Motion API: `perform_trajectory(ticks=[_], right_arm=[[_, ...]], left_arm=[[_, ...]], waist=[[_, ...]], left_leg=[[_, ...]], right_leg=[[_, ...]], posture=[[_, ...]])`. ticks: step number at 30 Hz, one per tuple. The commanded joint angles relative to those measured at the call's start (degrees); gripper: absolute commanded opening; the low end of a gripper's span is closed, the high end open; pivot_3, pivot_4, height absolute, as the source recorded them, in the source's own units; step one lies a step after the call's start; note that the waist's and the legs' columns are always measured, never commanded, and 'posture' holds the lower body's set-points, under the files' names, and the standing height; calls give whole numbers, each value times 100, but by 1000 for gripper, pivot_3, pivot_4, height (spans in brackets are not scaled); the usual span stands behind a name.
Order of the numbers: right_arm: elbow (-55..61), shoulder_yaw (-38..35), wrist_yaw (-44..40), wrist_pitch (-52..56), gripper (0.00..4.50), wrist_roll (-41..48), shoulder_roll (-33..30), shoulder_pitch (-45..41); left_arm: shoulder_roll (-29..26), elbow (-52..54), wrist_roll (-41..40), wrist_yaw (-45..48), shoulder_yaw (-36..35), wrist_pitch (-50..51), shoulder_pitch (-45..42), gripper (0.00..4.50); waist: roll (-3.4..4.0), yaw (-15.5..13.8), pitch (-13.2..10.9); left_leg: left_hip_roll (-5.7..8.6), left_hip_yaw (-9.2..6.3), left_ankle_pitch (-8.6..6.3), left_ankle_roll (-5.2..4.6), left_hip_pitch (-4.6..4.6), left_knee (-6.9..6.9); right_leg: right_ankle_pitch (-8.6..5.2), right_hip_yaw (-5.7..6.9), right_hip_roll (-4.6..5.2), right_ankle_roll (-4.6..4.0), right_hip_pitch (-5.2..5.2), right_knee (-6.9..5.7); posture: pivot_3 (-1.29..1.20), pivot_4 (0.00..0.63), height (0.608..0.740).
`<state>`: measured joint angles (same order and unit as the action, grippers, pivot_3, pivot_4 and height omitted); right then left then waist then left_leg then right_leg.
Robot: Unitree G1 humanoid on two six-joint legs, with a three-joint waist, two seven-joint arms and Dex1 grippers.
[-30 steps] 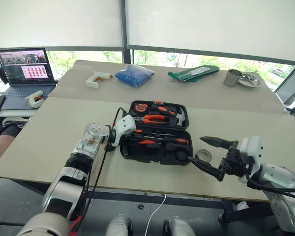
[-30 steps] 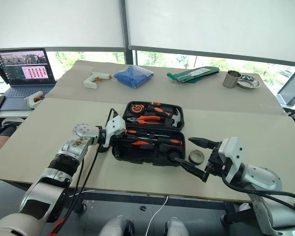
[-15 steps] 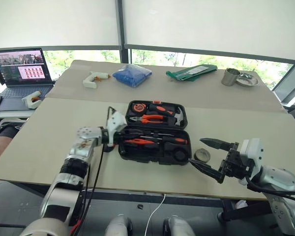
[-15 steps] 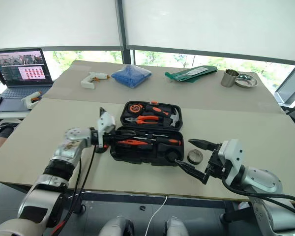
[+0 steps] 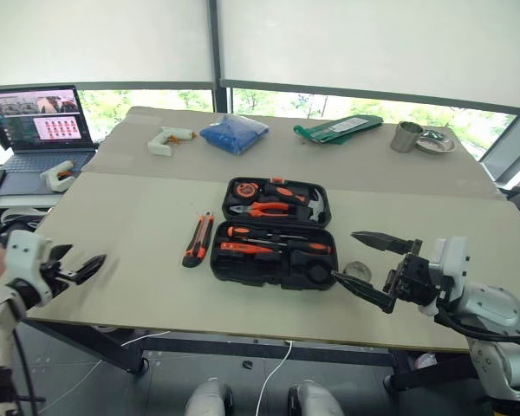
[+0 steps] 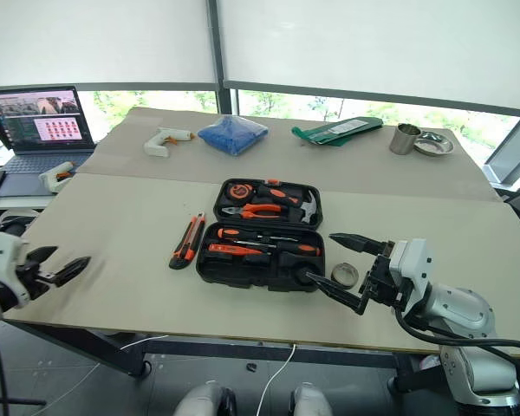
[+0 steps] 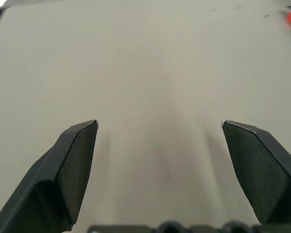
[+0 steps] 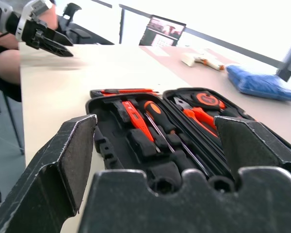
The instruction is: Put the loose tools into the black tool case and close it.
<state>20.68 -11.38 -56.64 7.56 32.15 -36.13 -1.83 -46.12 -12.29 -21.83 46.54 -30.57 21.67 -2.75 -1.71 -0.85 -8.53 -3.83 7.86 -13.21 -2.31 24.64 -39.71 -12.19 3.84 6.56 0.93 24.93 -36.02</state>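
Swinging away from the black tool case, the left pincer now hangs out over the bench's left edge, jaws spread and empty, where a second ago it sat against the case's left side; the utility knife lies on the bench just left of the case, apart from it, so that tool is not in yet and, by my guess, needs another pick-up; right pincer hovers by the case's right front corner as before, jaws spread, empty; silvery-grey tape roll sits on the bench just behind it, outside the case; case lies open flat, hard black moulded plastic, rounded corners; near half holds two orange-and-black screwdrivers in slots, far half holds pliers and hammer; lid not closed; bench top matte beige, smooth; knife slim, orange with black trim.
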Motion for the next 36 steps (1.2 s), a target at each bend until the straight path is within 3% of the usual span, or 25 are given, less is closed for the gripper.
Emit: perform_trajectory(ticks=[1, 6, 13, 19, 27, 36], right_arm=[[0, 56, -117, -166, 4500, 17, -12, -248], [38, 243, -198, 78, 4500, 130, -115, -790], [-118, 431, -256, 170, 4500, 84, -136, -1249], [86, 451, -87, 247, 4500, 136, -89, -1249], [290, 473, 113, 326, 4500, 161, -24, -1180], [293, 489, 188, 357, 4500, 187, -17, -1227]], left_arm=[[-88, 1120, -458, -178, -47, 821, -15, 4431], [-105, 2190, -644, -1146, 924, 3004, -1026, 4431], [780, 2613, -497, -2091, 1987, 4124, -2043, 4431], [945, 2517, -123, -2400, 2534, 4044, -2149, 4431], [1677, 2276, -44, -2544, 2867, 4017, -2401, 4431], [2032, 1000, 528, -2736, 3065, 3347, -3002, 4431]], waist=[[1, -32, 0], [1, -42, -1], [-1, 40, 0], [-2, 67, -1], [-3, 2, -1], [-3, 4, -1]], left_leg=[[-1, 0, -1, 1, 1, 1], [0, 3, 2, 6, 6, 3], [7, 9, 30, -44, 3, 5], [2, 3, 39, -19, 0, 30], [7, 1, 41, -21, 0, 30], [12, -2, 43, -22, -1, 29]], right_leg=[[7, 1, 0, -11, 2, 2], [10, 0, -6, -14, 8, -6], [35, -12, -37, 13, -25, -5], [29, -18, -54, -1, -14, -7], [29, -19, -44, -1, -18, -4], [29, -17, -46, -1, -20, -5]], posture=[[0, 150, 739], [0, 150, 739], [0, 150, 739], [0, 150, 739], [0, 150, 739], [0, 150, 739]])
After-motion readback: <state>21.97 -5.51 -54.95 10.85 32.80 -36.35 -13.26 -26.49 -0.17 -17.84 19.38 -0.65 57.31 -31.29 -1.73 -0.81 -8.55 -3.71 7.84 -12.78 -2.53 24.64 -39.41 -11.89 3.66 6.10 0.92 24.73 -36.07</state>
